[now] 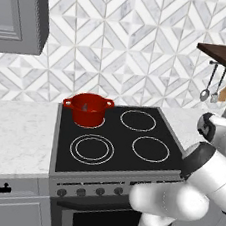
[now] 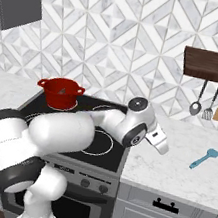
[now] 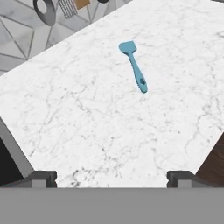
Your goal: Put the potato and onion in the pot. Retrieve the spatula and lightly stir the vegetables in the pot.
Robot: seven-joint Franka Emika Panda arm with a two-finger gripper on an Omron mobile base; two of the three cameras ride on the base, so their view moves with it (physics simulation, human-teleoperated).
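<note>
One squat round red pot with two loop handles stands on the back-left burner of the black four-burner cooktop; something small lies in its dark inside, too small to identify. One light teal-blue spatula with a thin straight handle and flat wider head lies flat on the white marble counter right of the stove, well in from its front edge, touching nothing. The two-finger gripper hangs over that counter short of the spatula, fingers spread wide and empty.

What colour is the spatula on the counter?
Light teal-blue; the spatula shows best in the hand view, lying on white marble.
</note>
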